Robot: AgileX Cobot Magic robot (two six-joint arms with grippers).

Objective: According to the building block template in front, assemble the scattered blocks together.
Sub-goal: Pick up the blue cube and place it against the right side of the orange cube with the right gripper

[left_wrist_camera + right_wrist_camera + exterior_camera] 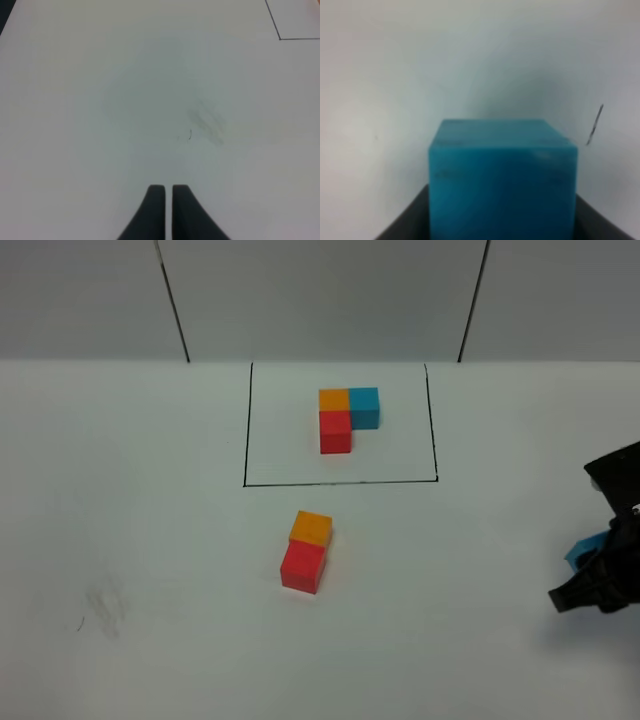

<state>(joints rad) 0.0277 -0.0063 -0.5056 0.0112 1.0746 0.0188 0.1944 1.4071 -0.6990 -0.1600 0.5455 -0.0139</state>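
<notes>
Lab bench: bare white table (150, 540), grey wall panels (320, 295).

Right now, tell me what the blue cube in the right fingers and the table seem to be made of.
Blue cube: probably painted wood or hard plastic; matte, flat even colour, crisp edges, faint dark scuffs on its face. It could be either.
Table: smooth white board, perhaps laminate; slightly satin, with a black drawn line and grey smudges, like a wipeable surface.

Two joined blocks (306, 551) in front of framed template (346, 418); third block (583, 549) far right.
</notes>
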